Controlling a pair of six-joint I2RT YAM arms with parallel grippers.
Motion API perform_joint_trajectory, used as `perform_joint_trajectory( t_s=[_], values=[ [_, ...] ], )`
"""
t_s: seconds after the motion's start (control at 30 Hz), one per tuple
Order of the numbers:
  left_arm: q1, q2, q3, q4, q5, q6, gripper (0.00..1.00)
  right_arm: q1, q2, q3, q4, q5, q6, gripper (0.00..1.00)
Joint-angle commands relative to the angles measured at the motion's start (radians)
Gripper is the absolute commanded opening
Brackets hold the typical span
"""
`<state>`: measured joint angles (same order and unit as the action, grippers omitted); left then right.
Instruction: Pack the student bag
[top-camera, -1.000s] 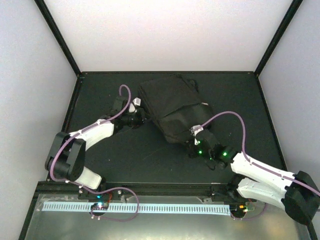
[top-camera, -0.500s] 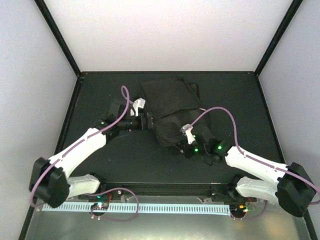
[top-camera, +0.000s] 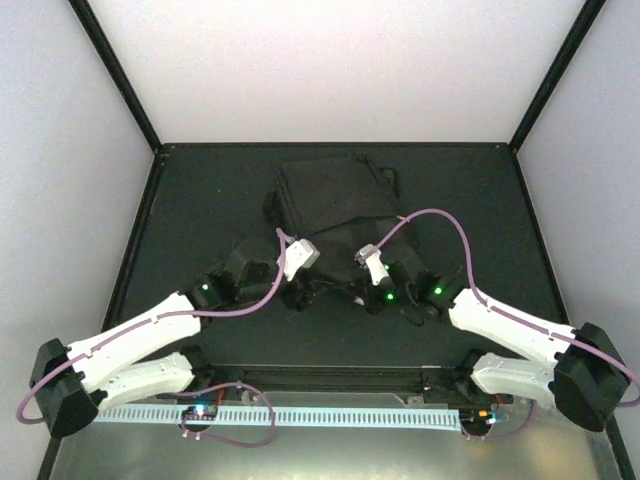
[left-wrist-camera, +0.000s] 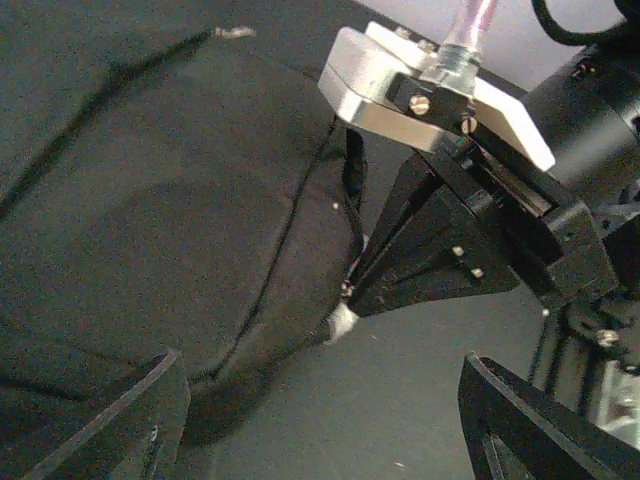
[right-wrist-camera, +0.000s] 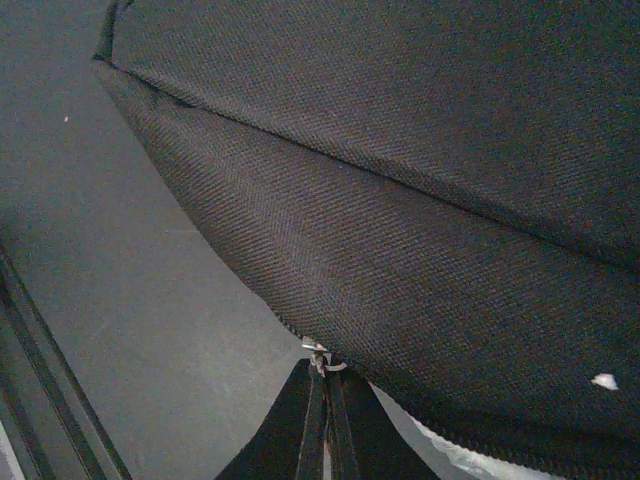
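Nearest us, the right tool (right-wrist-camera: 322, 390) is clenched on what looks like the zipper pull (right-wrist-camera: 319, 362) at the near edge of the student bag (top-camera: 335, 195) — a small metal ring sits right at its closed tips. Just beside it the left tool (left-wrist-camera: 322, 400) hangs released, fingers wide with nothing between them, over the bag's near corner and the bare surface (top-camera: 200, 200). The step in hand, we judge, is opening the zipper. To do it well, we would have the left tool pinch the fabric close to the seam and hold it taut. The right would then draw the pull along the line of the teeth, not upward — otherwise the limp cloth simply follows. Beyond both tools the bag lies flat, stretching toward the far wall.
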<state>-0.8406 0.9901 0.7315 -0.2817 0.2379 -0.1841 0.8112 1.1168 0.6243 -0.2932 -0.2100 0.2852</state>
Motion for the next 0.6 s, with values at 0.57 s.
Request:
perform_joint_trajectory(
  t_s=[0.57],
  values=[
    [-0.015,0.277,0.150,-0.085,-0.032,0.479,0.85,0.002,-0.051,0.057,-0.050,-0.063,-0.061,0.02]
  ],
)
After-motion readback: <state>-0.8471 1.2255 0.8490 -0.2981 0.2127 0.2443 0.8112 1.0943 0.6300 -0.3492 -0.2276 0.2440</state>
